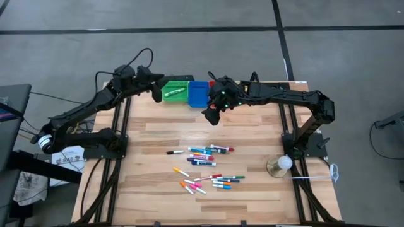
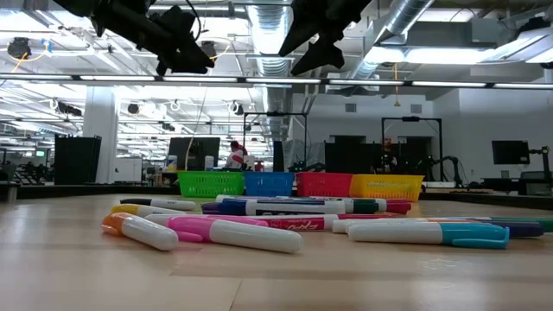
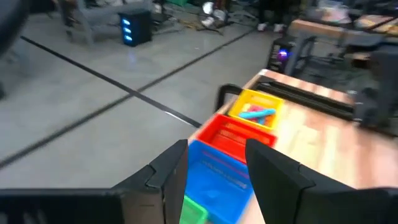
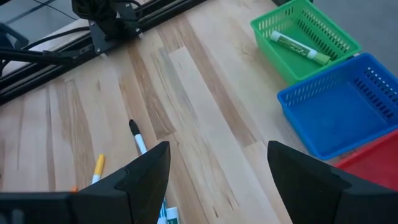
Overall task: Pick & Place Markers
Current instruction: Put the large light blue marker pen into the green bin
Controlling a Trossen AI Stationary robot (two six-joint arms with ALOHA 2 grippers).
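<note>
A: Where do the markers (image 1: 205, 165) lie?

B: Most are scattered loose in the middle of the wooden table (image 1: 252, 126), in two clusters, well apart from both grippers. One green marker (image 1: 174, 93) lies inside the green bin (image 1: 165, 94) at the far edge.

A: And the left gripper (image 1: 155, 94)?

B: It hangs in the air at the far edge, just beside the green bin. In its wrist view the two dark fingers (image 3: 166, 174) stand apart with nothing between them; through the gap show the blue bin (image 3: 217, 177), then the red bin (image 3: 231, 134) and the yellow bin (image 3: 258, 109). The yellow one holds something pink and blue, too blurred to name.

A: The right gripper (image 1: 211, 115)?

B: Raised over the table just in front of the blue bin. Its fingers (image 4: 146, 171) are spread wide and empty. Below it in the wrist view lies bare wood, with a black-tipped marker (image 4: 137, 138) and an orange one (image 4: 97, 168) lying near the left finger but down on the table, not touching it.

A: So nothing is gripped?

B: Neither gripper holds a marker.
</note>
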